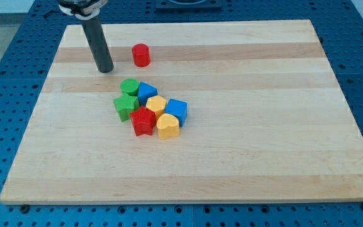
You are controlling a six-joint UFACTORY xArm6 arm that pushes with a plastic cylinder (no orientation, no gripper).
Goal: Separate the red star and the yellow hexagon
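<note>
The red star (143, 120), a matte moulded block with blunt points and no clear long axis, was seen touching the yellow hexagon (156, 104) at its 1 o'clock. A yellow heart (167, 125), blue cube (176, 110), blue wedge-like block (147, 92) and two green blocks (125, 105) (130, 87) were packed around them. A red cylinder (141, 55) stood apart at 12 o'clock. My tip (106, 69), a plain rod with nothing to open or close, rested on the pale wooden desk (263, 151) at 11 o'clock, clear of the cluster.
</note>
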